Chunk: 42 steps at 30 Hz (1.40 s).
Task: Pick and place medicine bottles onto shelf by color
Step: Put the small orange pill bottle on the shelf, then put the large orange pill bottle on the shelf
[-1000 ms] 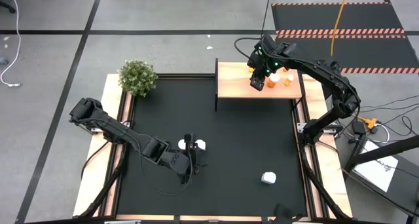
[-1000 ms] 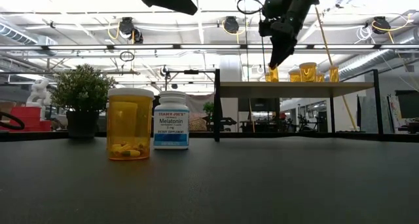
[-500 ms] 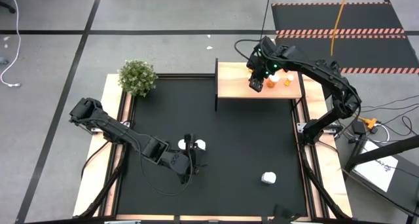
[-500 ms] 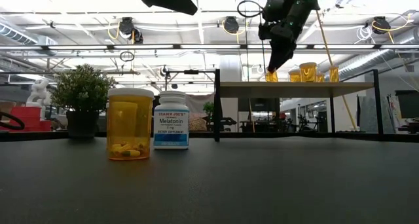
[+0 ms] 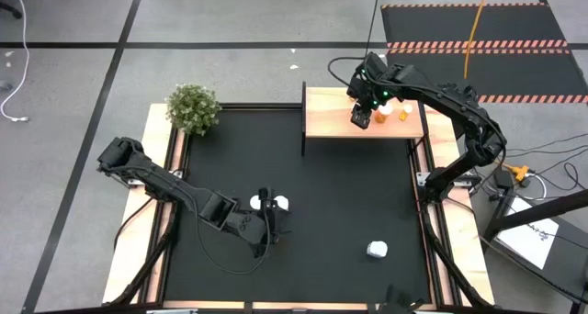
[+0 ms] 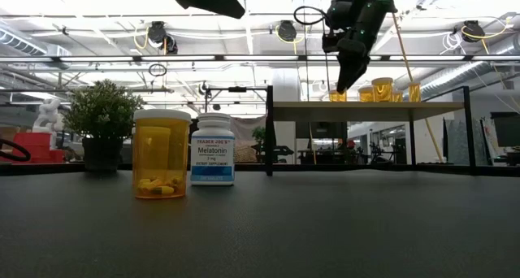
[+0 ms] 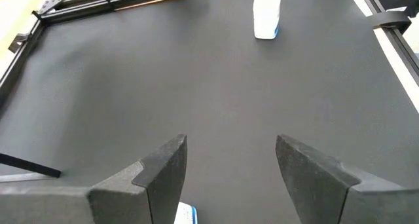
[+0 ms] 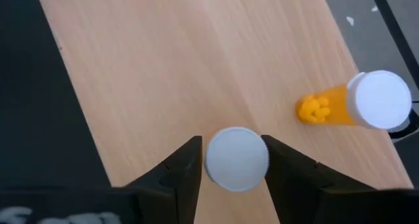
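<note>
My right gripper (image 8: 230, 140) is over the pale wooden shelf (image 5: 326, 121), open. Its fingers stand close on either side of an orange medicine bottle's white cap (image 8: 236, 158). That bottle (image 6: 337, 93) stands upright on the shelf. Other orange bottles (image 6: 382, 89) stand beside it, one with a white cap (image 8: 376, 99). My left gripper (image 7: 229, 158) hangs open above the black mat. It is just over an orange bottle (image 6: 161, 164) and a white bottle with a blue label (image 6: 213, 160), which stand on the mat. My right gripper comes at the bottle from above, slanting down, one finger (image 8: 186, 168) on each side of the white cap. A thin gap shows at that finger. Whether the other finger (image 8: 281, 162) touches the bottle, I cannot tell. The bottle stands on the shelf top.
Another white bottle (image 5: 376, 250) stands on the mat near the right front, also seen in the left wrist view (image 7: 267, 14). A green potted plant (image 5: 193, 108) sits at the mat's far left corner. Wooden rails (image 5: 170, 167) border the mat.
</note>
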Available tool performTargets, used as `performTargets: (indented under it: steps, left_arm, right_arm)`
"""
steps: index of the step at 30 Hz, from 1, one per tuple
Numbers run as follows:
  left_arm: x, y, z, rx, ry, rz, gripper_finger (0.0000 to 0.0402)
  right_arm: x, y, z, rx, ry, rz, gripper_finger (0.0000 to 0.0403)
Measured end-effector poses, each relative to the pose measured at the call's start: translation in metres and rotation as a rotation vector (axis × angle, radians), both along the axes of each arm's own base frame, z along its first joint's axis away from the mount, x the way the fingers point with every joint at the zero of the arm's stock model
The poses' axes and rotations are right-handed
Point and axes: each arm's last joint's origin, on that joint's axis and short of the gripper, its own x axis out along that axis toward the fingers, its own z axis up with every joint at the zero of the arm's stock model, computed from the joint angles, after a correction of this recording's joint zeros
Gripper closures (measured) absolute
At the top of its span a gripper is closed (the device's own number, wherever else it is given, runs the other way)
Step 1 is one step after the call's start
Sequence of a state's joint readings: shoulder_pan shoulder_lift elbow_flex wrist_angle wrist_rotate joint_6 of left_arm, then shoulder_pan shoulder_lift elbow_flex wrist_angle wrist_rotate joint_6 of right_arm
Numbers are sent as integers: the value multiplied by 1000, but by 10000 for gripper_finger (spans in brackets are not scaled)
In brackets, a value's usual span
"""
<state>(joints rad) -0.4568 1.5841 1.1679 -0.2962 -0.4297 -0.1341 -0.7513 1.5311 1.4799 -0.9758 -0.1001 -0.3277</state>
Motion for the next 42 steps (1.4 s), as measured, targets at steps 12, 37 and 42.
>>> performTargets:
  steps: [12,37,42]
  left_arm:
    - [0,0,0,1,0,-1,167]
    - [-2,-1,-1,9,9,13,167]
    - [-3,-4,-1,7,2,25,167]
  right_arm:
    - [-1,-1,1,-38,22,-22,191]
    - [-42,170,90,-89,-456,68,165]
    - [-51,207,69,-56,-479,73,165]
